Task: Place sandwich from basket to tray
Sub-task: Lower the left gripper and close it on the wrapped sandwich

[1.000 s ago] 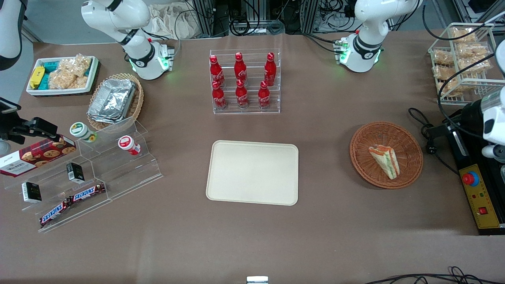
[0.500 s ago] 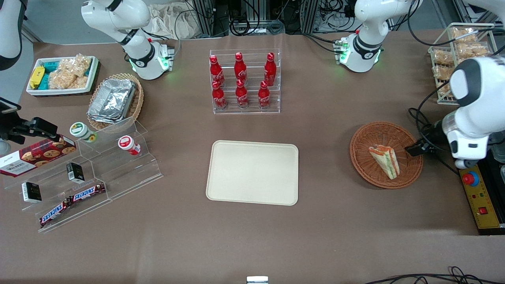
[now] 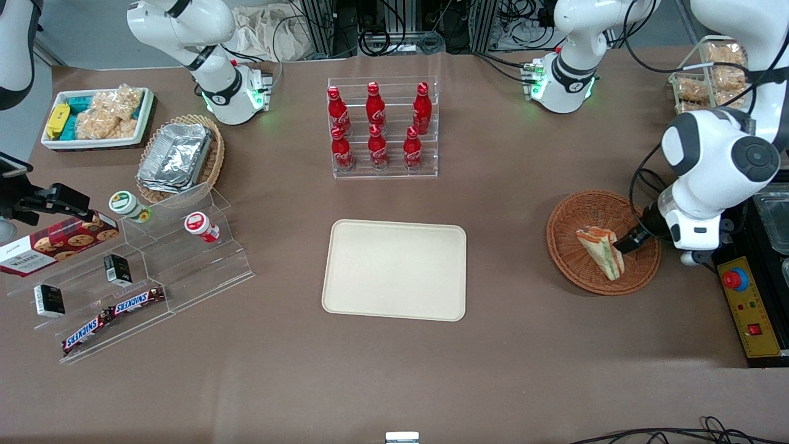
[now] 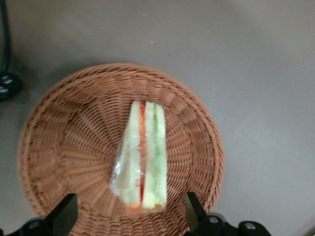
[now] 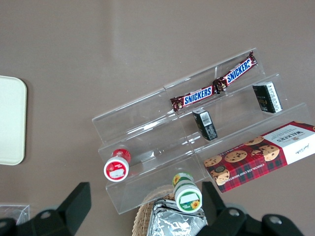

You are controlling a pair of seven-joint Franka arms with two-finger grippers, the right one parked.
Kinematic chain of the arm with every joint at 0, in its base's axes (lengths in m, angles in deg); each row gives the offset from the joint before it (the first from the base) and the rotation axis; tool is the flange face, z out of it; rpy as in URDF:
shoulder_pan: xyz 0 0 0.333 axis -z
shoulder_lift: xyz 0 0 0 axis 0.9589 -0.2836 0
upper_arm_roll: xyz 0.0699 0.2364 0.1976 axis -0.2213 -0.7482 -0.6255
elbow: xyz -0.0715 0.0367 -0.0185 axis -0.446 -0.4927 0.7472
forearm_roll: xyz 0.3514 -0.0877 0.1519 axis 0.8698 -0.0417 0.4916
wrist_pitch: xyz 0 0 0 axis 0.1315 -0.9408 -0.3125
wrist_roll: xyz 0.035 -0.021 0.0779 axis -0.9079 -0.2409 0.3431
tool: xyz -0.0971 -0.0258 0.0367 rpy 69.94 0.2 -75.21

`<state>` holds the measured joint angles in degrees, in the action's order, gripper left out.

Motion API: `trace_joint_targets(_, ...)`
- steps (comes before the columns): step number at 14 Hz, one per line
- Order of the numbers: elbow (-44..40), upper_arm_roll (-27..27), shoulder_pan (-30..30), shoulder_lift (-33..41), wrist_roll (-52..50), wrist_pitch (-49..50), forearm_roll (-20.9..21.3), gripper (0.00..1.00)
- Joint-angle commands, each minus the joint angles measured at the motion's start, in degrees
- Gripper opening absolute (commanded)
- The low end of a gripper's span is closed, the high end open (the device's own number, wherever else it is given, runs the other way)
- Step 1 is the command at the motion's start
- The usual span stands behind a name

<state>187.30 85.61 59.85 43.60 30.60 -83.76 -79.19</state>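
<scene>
The sandwich [image 3: 601, 251], a pale bread wedge with orange and green layers in clear wrap, lies in the reddish-brown wicker basket [image 3: 573, 209] toward the working arm's end of the table. My gripper [image 3: 633, 237] hovers over the basket, above the sandwich and apart from it. In the left wrist view the sandwich [image 4: 142, 162] lies in the basket [image 4: 59, 147] and my gripper [image 4: 129, 199] is open, one dark fingertip [image 4: 68, 209] on each side of the wedge's wide end, holding nothing. The cream tray [image 3: 394, 269] lies flat at mid-table.
An acrylic rack of red cola bottles [image 3: 382, 126] stands farther from the camera than the tray. A yellow control box [image 3: 749, 308] with a red button and cables sits beside the basket. A stepped acrylic shelf of snacks [image 3: 142, 265] stands toward the parked arm's end.
My arm has swung in from the working arm's end of the table, and the gripper now hangs over the basket above the sandwich. The sandwich has not moved.
</scene>
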Motion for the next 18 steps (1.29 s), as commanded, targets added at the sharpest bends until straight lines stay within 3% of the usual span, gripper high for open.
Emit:
trace_joint_targets(1, 0.3, 0.0, 1.0, -3.1, -1.9, -4.0, 0.3, 0.99)
trace_joint_targets(12, 1.1, -0.1, 0.5, -9.1, -1.7, -6.3, 0.4, 0.98)
trace_joint_targets(13, 1.0, -0.2, 0.5, -9.5, -1.7, -6.2, 0.4, 0.75)
trace_joint_targets(14, 1.0, -0.3, 0.5, -9.6, -1.7, -6.3, 0.4, 0.2)
trace_joint_targets(15, 1.0, -0.3, 0.5, -9.6, -1.7, -6.2, 0.4, 0.0)
trace_joint_targets(18, 0.3, -0.3, 0.5, -9.0, -0.9, -5.6, 0.4, 0.0)
